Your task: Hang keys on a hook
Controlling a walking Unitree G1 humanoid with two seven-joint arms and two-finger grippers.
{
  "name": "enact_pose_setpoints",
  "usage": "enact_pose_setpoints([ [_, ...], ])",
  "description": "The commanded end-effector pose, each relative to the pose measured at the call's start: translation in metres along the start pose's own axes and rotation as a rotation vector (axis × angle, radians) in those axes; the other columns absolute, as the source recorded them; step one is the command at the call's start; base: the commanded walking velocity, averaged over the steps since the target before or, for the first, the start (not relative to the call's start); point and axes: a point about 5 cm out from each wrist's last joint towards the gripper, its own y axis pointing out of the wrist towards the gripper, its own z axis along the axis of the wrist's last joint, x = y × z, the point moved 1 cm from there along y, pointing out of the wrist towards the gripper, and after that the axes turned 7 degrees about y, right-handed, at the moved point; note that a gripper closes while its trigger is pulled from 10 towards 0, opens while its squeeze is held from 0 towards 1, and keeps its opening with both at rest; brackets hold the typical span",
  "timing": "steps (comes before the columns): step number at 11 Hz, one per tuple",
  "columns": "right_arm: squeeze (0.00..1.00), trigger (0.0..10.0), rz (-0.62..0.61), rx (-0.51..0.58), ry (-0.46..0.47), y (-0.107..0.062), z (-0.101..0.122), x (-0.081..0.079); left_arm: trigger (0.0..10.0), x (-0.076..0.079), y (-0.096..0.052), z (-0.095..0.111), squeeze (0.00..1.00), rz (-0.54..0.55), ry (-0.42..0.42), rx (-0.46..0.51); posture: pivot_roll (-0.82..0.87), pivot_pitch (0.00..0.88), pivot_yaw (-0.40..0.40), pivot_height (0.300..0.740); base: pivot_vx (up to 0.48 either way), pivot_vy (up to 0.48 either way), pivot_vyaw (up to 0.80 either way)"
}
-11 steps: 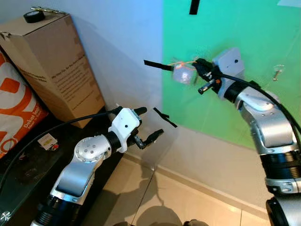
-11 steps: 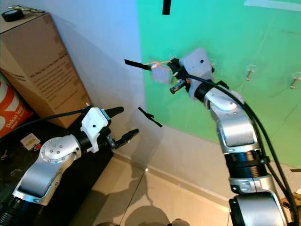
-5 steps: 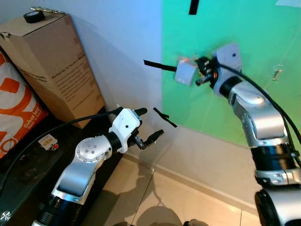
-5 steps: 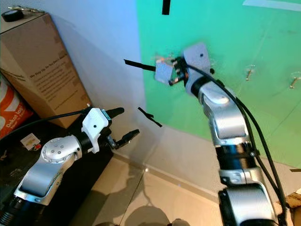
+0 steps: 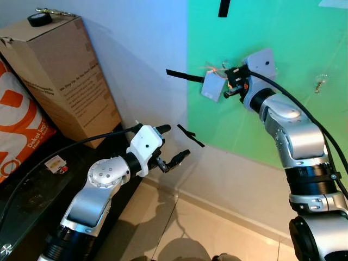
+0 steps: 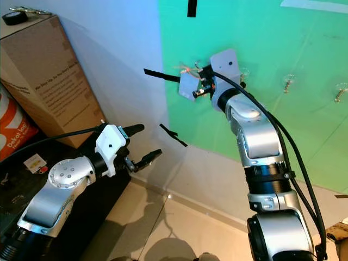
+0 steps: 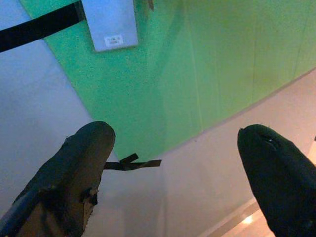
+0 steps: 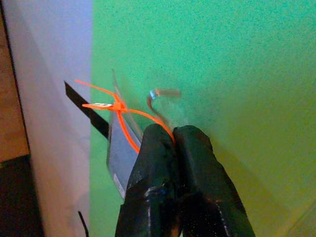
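The keys are a grey tag (image 5: pixel 211 87) on an orange loop (image 8: pixel 129 126). My right gripper (image 5: pixel 230 82) is raised against the green wall panel (image 5: pixel 283 49) and is shut on the orange loop (image 5: pixel 216 69), with the tag hanging beside its fingertips. Along the fingers, a small metal hook (image 8: pixel 159 94) sticks out of the green panel just past the right gripper (image 8: pixel 171 131). The loop runs to one side of the hook; I cannot tell if it touches. My left gripper (image 5: pixel 175 142) is held low in front of the wall, open and empty.
Three more hooks (image 6: pixel 288 82) (image 6: pixel 340 92) sit further right on the green panel. Black tape strips (image 5: pixel 182 75) (image 5: pixel 190 136) mark the wall. A tall cardboard box (image 5: pixel 60 70) with a tape roll (image 5: pixel 39 19) stands at left, beside an orange bag (image 5: pixel 16 125) and a dark low table (image 5: pixel 27 190).
My right arm has drawn closer to the wall and its wrist has turned, so the tag swung and now hangs still by the hook. The left arm has not moved.
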Motion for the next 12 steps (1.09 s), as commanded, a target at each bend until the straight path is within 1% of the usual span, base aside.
enact_pose_setpoints([
  [1,0.00,10.0,0.010,0.005,-0.009,-0.002,0.002,-0.002,10.0,0.000,0.000,0.000,0.00,-0.001,0.008,-0.004,-0.09,0.000,0.089,0.740,0.000,0.000,0.00],
  [2,0.00,10.0,0.008,-0.004,-0.008,-0.008,-0.001,-0.001,10.0,0.001,0.000,0.000,0.00,-0.002,0.006,-0.004,-0.09,0.000,0.091,0.740,0.000,0.000,0.00],
  [3,0.00,10.0,0.010,0.000,0.008,-0.016,0.003,0.001,10.0,0.001,0.000,0.000,0.00,-0.009,0.006,-0.005,-0.10,0.000,0.099,0.740,0.000,0.000,0.00],
  [4,0.00,10.0,0.033,0.013,0.014,-0.020,0.010,-0.001,10.0,0.001,0.001,0.000,0.00,-0.013,0.007,-0.003,-0.10,0.000,0.100,0.740,0.000,0.000,0.00],
  [6,0.00,10.0,0.027,0.048,0.027,-0.019,0.020,-0.001,10.0,0.002,0.002,0.000,0.00,-0.017,0.007,-0.001,-0.10,0.000,0.102,0.740,0.000,0.000,0.00],
  [9,0.00,10.0,0.022,0.080,0.073,-0.005,0.035,-0.003,10.0,0.002,0.003,0.001,0.00,-0.024,0.011,0.001,-0.10,0.000,0.103,0.740,0.000,0.000,0.00],
  [10,0.00,10.0,0.010,0.084,0.080,-0.001,0.037,-0.002,10.0,0.001,0.003,0.000,0.00,-0.023,0.012,0.000,-0.10,0.000,0.102,0.740,0.000,0.000,0.00],
  [11,0.00,10.0,-0.013,0.078,0.086,0.007,0.038,0.000,10.0,0.001,0.002,0.000,0.00,-0.023,0.013,-0.001,-0.10,0.000,0.101,0.740,0.000,0.000,0.00],
  [12,0.00,10.0,-0.025,0.051,0.091,0.013,0.033,0.001,10.0,0.002,0.002,-0.001,0.00,-0.024,0.012,-0.002,-0.10,0.000,0.102,0.740,0.000,0.000,0.00],
])
